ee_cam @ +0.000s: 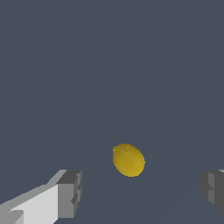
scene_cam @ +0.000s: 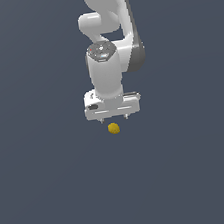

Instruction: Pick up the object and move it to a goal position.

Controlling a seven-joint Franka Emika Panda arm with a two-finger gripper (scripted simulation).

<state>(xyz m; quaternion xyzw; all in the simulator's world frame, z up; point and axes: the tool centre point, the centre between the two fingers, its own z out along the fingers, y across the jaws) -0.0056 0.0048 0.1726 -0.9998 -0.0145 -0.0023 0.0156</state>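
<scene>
Yellow lemon (scene_cam: 114,129), small and slightly lumpy, lies on the plain dark desk (scene_cam: 50,193), just under the white gripper (scene_cam: 114,119). In the wrist view the lemon (ee_cam: 128,160) sits between the grey fingers (ee_cam: 70,194), which stand wide apart and touch nothing.
</scene>
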